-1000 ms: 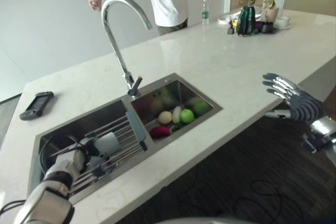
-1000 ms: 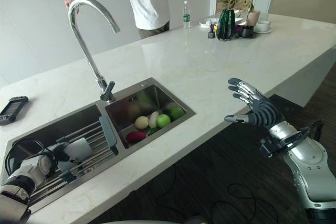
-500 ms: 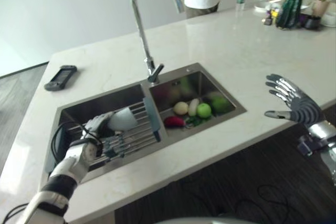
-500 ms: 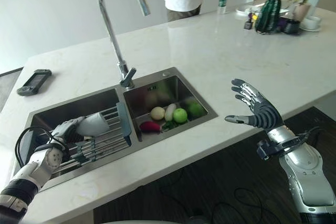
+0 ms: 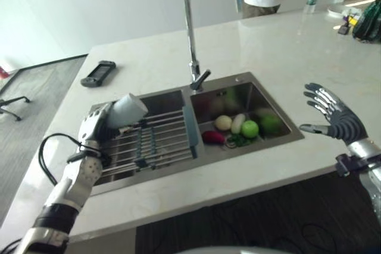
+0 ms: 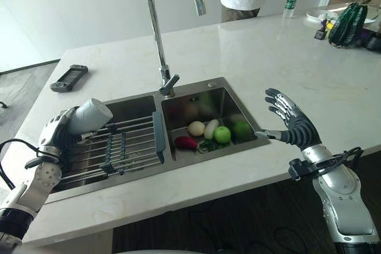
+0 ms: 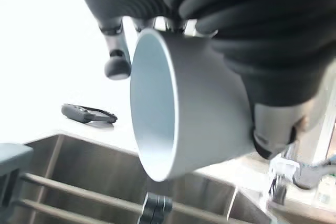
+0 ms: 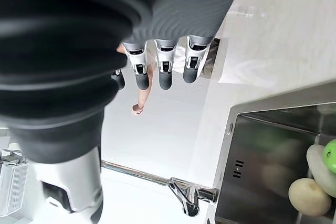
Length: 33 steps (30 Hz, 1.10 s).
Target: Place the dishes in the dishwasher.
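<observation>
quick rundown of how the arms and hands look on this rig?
Both arms are silver-grey metal segments with a dark band near the wrist. The left hand and right hand look alike: slim silver fingers with dark rounded tips, a separate thumb, and a dark ribbed cover over the palm and thumb base. The right forearm widens into a smooth silver shell.

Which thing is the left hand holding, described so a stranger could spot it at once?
Start at the double sink under the tall faucet. Above the rack in its left basin, the left hand grips a white cup tipped on its side, the one pale dish there, unlike the vegetables in the right basin.
</observation>
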Tool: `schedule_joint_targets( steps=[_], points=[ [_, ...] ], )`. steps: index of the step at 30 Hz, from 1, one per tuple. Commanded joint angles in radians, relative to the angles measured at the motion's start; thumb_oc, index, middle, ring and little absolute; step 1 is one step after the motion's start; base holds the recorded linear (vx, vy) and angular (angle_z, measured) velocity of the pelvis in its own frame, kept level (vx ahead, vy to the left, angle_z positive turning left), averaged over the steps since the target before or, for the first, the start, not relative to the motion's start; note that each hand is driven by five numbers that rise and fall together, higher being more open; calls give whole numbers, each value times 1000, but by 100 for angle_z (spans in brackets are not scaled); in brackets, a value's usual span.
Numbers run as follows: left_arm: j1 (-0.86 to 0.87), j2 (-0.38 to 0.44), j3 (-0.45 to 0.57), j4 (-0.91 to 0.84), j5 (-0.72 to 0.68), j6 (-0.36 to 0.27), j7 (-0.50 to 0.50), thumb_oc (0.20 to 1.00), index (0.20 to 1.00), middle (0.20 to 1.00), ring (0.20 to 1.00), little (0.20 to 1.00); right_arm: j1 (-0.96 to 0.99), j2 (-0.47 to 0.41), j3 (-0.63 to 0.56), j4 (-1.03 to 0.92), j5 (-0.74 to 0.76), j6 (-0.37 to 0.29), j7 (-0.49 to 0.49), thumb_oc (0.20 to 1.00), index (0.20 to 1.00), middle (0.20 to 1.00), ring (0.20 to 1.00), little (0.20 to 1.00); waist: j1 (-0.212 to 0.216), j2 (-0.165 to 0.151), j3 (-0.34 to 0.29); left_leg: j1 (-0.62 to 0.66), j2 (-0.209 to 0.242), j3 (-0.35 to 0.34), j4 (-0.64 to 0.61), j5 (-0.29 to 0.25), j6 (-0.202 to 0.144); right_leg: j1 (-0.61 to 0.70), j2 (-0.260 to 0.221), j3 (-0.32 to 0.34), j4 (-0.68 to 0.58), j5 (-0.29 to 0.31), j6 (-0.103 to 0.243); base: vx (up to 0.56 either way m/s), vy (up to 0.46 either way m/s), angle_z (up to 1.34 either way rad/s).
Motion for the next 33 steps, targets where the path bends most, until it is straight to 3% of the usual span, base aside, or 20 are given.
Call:
schedule_joint_targets(
  steps=[1,9,22,33],
  points=[
    [-41,89,122,-63,-62,-68,87,200,200,200,200,200,-48,34,3,-63,-24,-44,-21,1000,1000,1000,1000,1000,-2,-55,-20,-27,3,-120,2,-17,-17,35,-8,-66,6,-36,18,-14,-38,21],
    [-6,62,191,-146,-150,-116,120,200,200,200,200,200,-65,56,29,-75,-29,-41,-20,1000,1000,1000,1000,1000,25,-51,-18,-35,0,-151,2,-12,-21,49,-5,-82,6,-46,10,-8,-23,15],
    [41,32,257,-294,-219,-120,103,200,200,200,200,200,-94,73,61,-105,-32,-35,-32,1000,1000,1000,1000,1000,72,-50,-12,-52,-9,-210,2,-3,-25,64,2,-98,6,-56,3,-13,-18,10],
    [78,30,286,-304,-247,-139,103,200,200,200,200,200,-99,68,72,-96,-32,-49,-29,1000,1000,1000,1000,1000,91,-47,-6,-63,-8,-240,2,11,-32,71,10,-107,6,-61,-3,-6,-7,7]
  ],
)
